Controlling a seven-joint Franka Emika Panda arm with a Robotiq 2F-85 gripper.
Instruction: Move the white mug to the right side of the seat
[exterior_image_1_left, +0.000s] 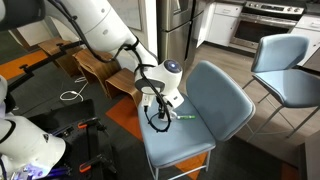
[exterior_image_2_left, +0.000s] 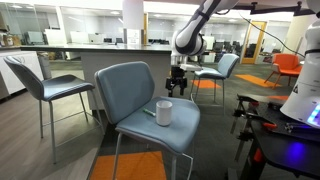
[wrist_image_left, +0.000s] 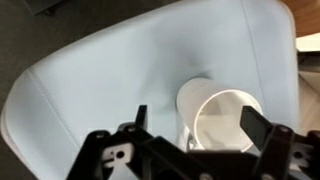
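I see the white mug (exterior_image_2_left: 164, 113), small and plain, standing upright with its round mouth open upward, on the blue-grey padded seat (exterior_image_2_left: 135, 124), slightly toward 2 o'clock of the cushion's middle.

No text, label or number is legible — anywhere.

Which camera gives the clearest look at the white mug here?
An exterior view: the white mug stands whole and upright on the seat. The wrist view shows its opening and side, close up, partly behind the end effector. In an exterior view the end effector covers most of it.
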